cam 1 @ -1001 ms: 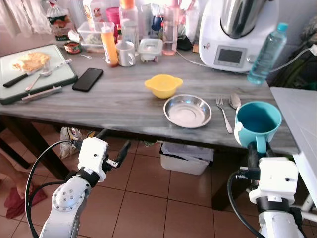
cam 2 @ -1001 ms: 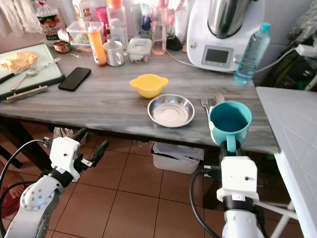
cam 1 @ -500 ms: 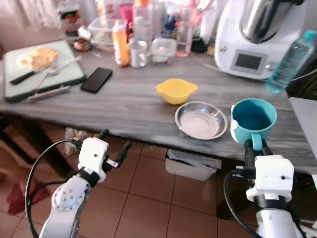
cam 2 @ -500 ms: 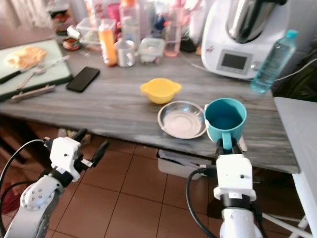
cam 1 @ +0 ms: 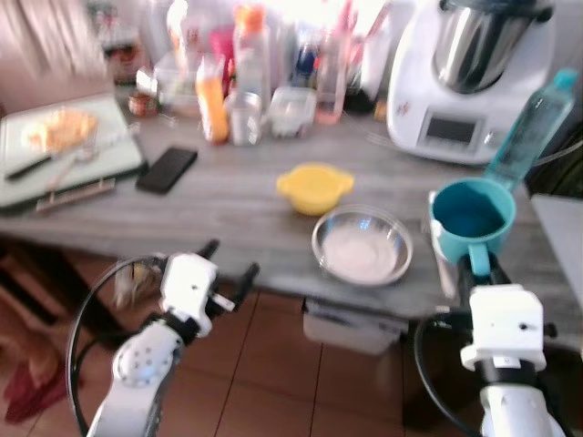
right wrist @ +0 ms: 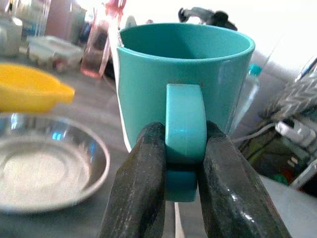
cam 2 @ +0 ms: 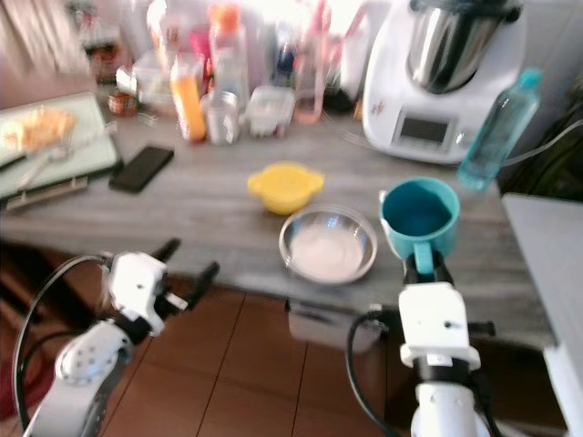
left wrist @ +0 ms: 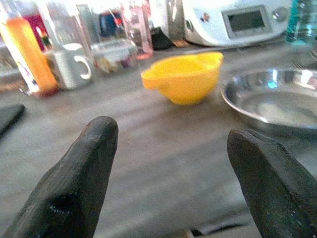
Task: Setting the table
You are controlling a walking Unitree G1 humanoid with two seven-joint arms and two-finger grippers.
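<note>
Right gripper clamps the handle of the teal mug, held upright over the table's near edge, just right of the steel plate. Left gripper, fingers spread wide, faces the yellow bowl; head views are blurred.

Head stereo overlooks table; wrists look across it, close.

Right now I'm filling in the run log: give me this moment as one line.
right gripper: shut on teal mug handle, upright, beside steel plate | left gripper: open, idle at table edge | yellow bowl behind plate
</note>
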